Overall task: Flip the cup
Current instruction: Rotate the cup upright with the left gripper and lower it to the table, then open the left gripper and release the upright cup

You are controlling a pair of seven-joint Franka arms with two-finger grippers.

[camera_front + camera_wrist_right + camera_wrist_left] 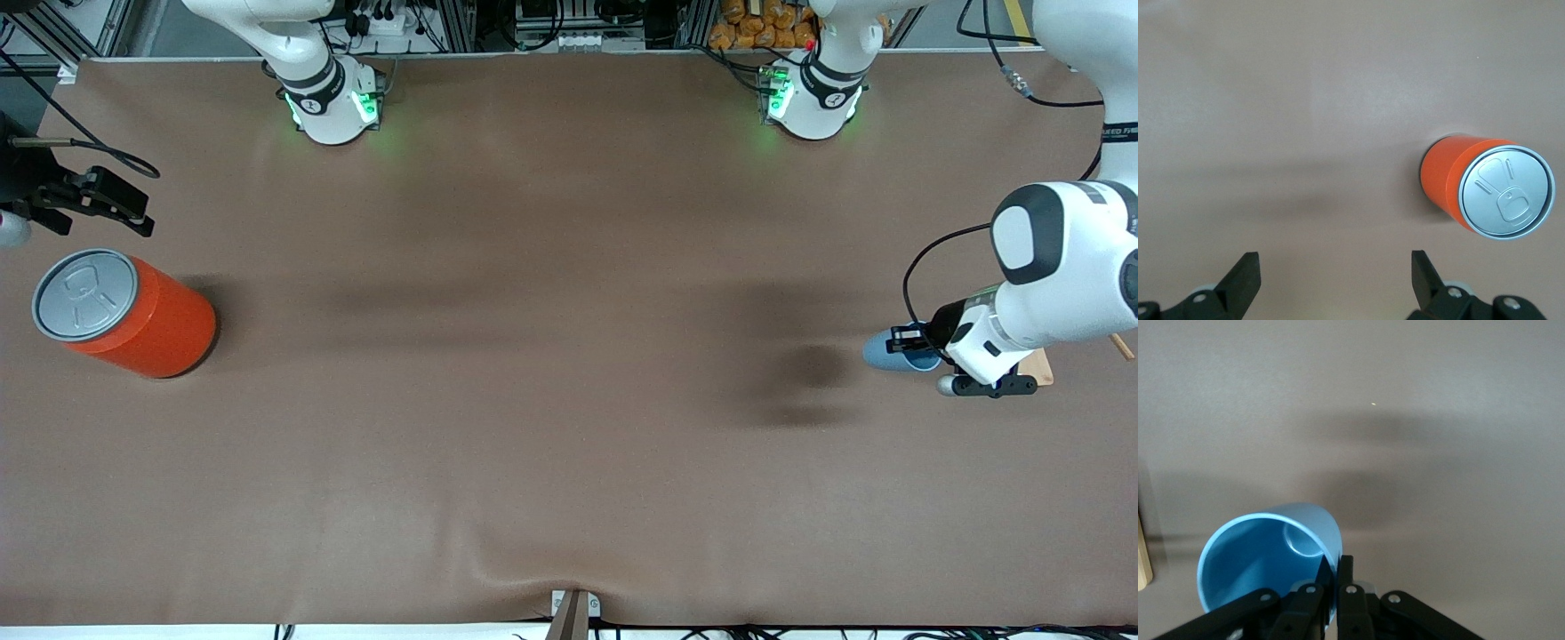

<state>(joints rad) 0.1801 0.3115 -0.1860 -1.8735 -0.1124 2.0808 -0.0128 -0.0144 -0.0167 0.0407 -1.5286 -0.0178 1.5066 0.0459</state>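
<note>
Left tool (1331, 577) pinches the light-blue cup (1265, 557) by its rim wall, tilted over the tabletop (533, 356) at left arm's end. Looks light, stiff, smooth; rim grip could slip. Right tool (1331, 277) waits wide open nr the orange can (1485, 190).

Both arms (1058, 267) white with dark grey joint caps; bases (333, 102) banded in black, lit green; black cable (925, 258) looped along the left arm's wrist; grippers' fingers (1241, 283) black, linkage bars fixed with silver screws (1351, 589).
</note>
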